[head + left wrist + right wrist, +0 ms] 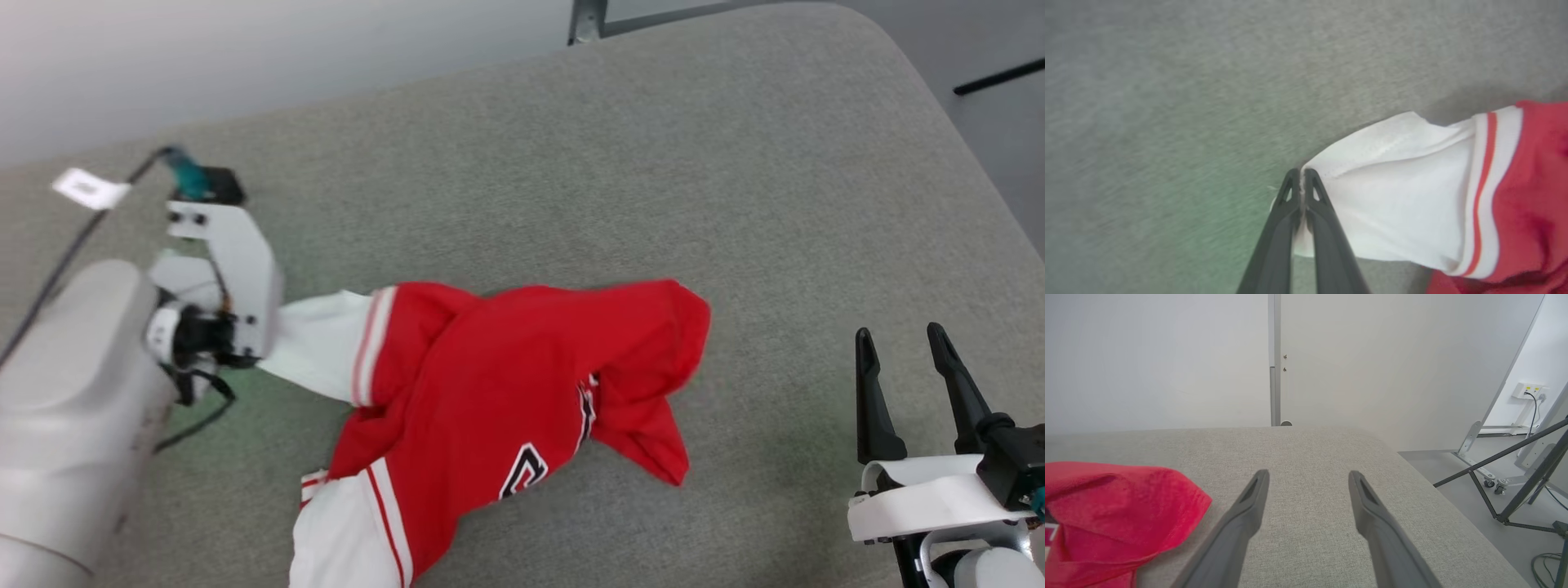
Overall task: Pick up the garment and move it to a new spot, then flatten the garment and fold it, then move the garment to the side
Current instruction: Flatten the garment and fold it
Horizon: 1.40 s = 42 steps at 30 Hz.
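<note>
The garment (506, 384) lies crumpled mid-bench (735, 163), and the left end effector (1302, 179) is clamped on just the edge of its left white sleeve end (1392, 196). So thin a pinch could slip, or the bunched cloth could drag and twist in a lift. I count one garment with two white ends, and two end effectors; the right end effector (898, 329) at near right has its fingers apart and holds nothing.

garment (506, 384) on table (735, 163), left hand (1301, 175) leftward (right hand (898, 331) rightward)
</note>
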Motion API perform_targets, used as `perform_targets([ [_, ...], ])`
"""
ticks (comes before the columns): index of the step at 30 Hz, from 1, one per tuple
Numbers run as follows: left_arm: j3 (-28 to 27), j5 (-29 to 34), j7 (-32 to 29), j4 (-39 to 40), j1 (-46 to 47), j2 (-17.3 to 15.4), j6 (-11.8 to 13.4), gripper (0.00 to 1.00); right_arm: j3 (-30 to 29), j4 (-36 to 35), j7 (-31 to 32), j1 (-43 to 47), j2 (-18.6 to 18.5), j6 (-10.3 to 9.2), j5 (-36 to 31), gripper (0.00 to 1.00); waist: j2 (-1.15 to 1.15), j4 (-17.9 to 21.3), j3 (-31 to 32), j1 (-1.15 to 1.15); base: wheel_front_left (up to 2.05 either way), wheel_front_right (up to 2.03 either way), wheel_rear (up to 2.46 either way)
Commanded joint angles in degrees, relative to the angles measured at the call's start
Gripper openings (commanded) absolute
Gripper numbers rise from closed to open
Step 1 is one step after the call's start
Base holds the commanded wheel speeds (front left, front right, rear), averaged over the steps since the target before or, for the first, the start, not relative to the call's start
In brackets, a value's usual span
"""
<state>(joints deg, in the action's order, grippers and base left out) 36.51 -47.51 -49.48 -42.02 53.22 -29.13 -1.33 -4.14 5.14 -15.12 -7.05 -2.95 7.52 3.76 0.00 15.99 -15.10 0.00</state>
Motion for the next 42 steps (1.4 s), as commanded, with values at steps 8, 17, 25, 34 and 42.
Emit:
perform_targets([
  [8, -1.85, 3.17, 4.87, -2.08, 2.36, -5.97, 4.17, 0.0, -0.41, 0.6, -0.05, 1.02, 0.12, -0.06, -1.76, 1.0, 0.0, -4.28, 3.41, 0.0, 0.0, 0.0, 0.0],
  [17, -2.28, 5.12, 5.1, -4.06, -1.95, -13.9, 9.12, 0.0, -0.61, 1.37, -0.05, 2.12, 0.11, -0.06, -3.39, 1.0, 0.0, -8.1, 6.08, 0.0, 0.0, 0.0, 0.0],
  [25, -2.1, 3.0, 0.17, -1.58, -9.86, -16.41, 12.68, 0.0, -0.78, 1.9, -0.06, 2.67, 0.12, -0.06, -3.86, 1.0, 0.0, -10.15, 7.21, 0.0, 0.0, 0.0, 0.0],
  [34, -3.99, -1.56, 0.14, 5.94, -18.35, -15.01, 15.68, 0.31, 0.0, 3.02, -0.05, 1.9, 0.12, -0.06, -4.35, 1.0, 0.0, -11.36, 8.26, 0.0, 0.0, 0.0, 0.0],
  [42, -7.21, -3.72, 8.18, 13.74, -21.84, -14.25, 15.24, 1.0, 2.46, 4.42, -0.05, 2.28, 0.14, -0.06, -4.92, 1.0, 0.0, -12.84, 11.89, 0.0, 0.0, 0.0, 0.0],
])
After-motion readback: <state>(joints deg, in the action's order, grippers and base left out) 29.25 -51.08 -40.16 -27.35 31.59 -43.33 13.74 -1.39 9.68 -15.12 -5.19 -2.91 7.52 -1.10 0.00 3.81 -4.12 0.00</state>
